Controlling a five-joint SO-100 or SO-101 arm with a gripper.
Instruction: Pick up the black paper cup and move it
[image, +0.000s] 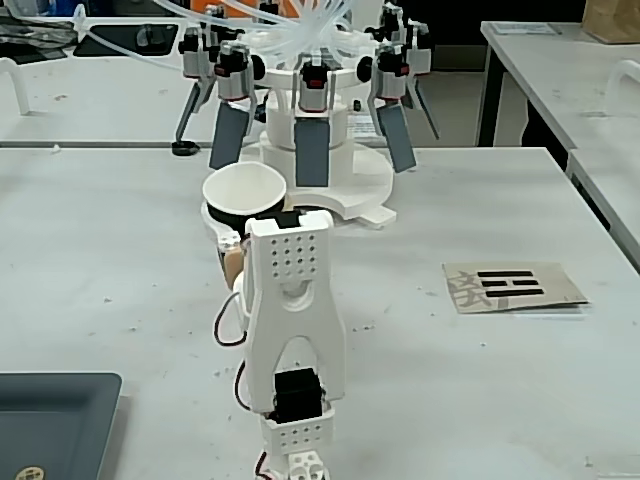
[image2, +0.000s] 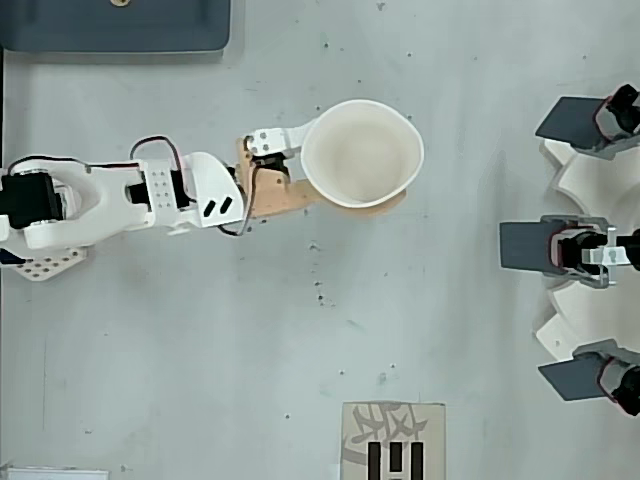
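- The fingers (image2: 345, 175) pinch the black paper cup (image2: 362, 152), whose rim looks squashed out of round.
- Harder squeezing could crumple it; it could slip onto the counter (image2: 300, 340).

The white arm (image: 290, 330) rises from its base at 6 o'clock on the pale table (image: 480, 380), its perforated upper link facing the camera. Just past its top, toward 11 o'clock, the black paper cup (image: 243, 195) stands upright with its white inside showing, clasped low on its wall by the gripper (image: 232, 240), which is mostly hidden behind the arm. At 12 o'clock stands a white rig with grey paddles (image: 312, 120). A printed card (image: 512, 286) lies at 3 o'clock, a dark tray (image: 55, 420) at 8 o'clock.
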